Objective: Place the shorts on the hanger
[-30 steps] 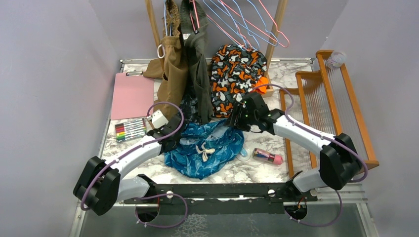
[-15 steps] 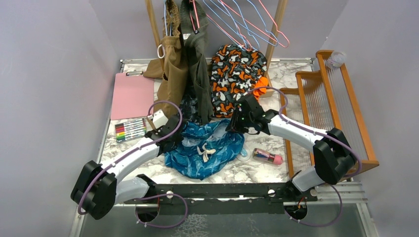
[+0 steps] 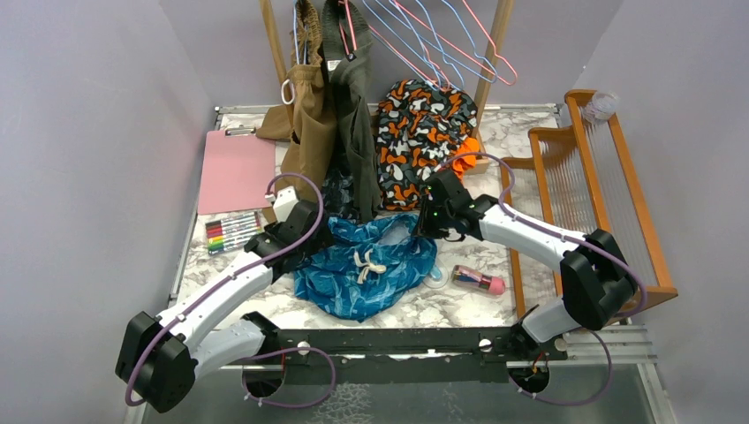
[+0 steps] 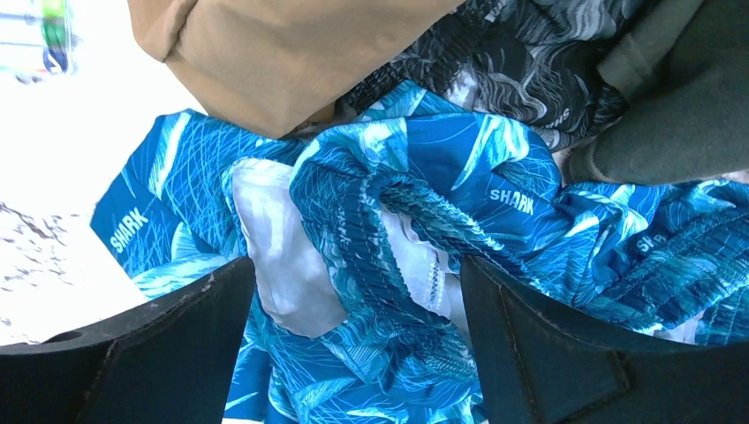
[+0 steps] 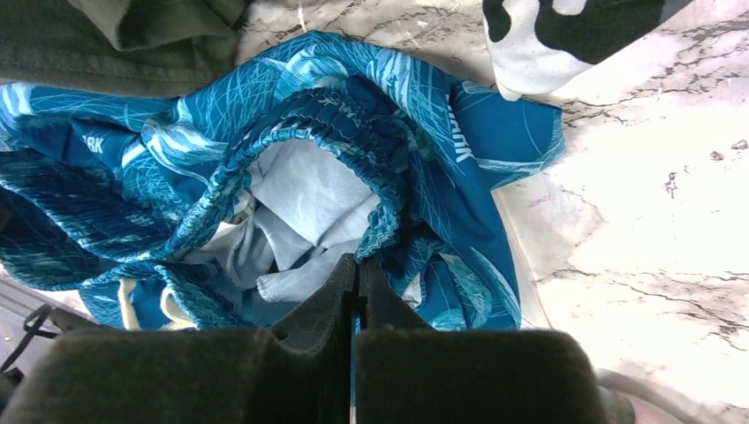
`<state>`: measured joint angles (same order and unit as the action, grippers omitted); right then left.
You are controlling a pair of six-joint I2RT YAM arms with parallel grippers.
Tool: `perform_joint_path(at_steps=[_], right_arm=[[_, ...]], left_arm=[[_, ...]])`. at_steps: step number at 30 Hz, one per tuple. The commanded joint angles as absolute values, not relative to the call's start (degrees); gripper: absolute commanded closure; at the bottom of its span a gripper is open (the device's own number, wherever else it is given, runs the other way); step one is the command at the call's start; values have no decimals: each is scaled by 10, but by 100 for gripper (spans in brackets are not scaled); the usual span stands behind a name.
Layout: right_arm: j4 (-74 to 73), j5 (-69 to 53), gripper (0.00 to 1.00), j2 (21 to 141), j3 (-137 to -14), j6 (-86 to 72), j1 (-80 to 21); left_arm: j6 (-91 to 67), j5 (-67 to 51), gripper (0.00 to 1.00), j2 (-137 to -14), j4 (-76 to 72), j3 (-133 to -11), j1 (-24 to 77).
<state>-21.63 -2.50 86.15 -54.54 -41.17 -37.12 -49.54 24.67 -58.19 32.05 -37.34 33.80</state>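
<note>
The teal-blue shorts (image 3: 366, 269) lie crumpled on the marble table between both arms, cream drawstring bow on top. My left gripper (image 3: 311, 237) is at their left end. In the left wrist view it (image 4: 358, 344) stands open, its fingers on either side of the gathered waistband (image 4: 397, 212) and white lining without touching them. My right gripper (image 3: 424, 225) is at their far right edge. The right wrist view shows it (image 5: 356, 265) shut, with a sliver of the shorts (image 5: 300, 115) pinched at the waistband. A light-blue wire hanger (image 3: 422, 40) hangs among pink ones on the back rail.
Tan (image 3: 305, 132) and olive (image 3: 353, 115) garments hang from the rail down to the table. An orange, black and white garment (image 3: 419, 132) sits behind the shorts. A pink clipboard (image 3: 236, 170) and markers (image 3: 231, 233) lie left, a wooden frame (image 3: 583, 177) right, a pink item (image 3: 479, 280) near the front.
My left gripper has opened, let go of the shorts and risen slightly. My right gripper has closed on the shorts' right edge.
</note>
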Motion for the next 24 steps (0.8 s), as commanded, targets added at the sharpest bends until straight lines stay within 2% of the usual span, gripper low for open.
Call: perform_joint_path(at_steps=[1,7,13,15,24], right_arm=[[-242,4,99,848,-554,-375,-374],[-235,-4,99,821,-524,-356,-374],[-242,7,99,791,-504,-339,-374],[-242,10,99,782,-499,-335,-374],[-228,-10,99,764,-474,-329,-374]], left_arm=[[-420,252,13,-592,336,-408,332],[-350,261,20,-639,337,-449,323],[-315,229,44,-664,332,-451,306],[-308,215,48,-671,327,-449,305],[-282,155,48,-693,304,-444,304]])
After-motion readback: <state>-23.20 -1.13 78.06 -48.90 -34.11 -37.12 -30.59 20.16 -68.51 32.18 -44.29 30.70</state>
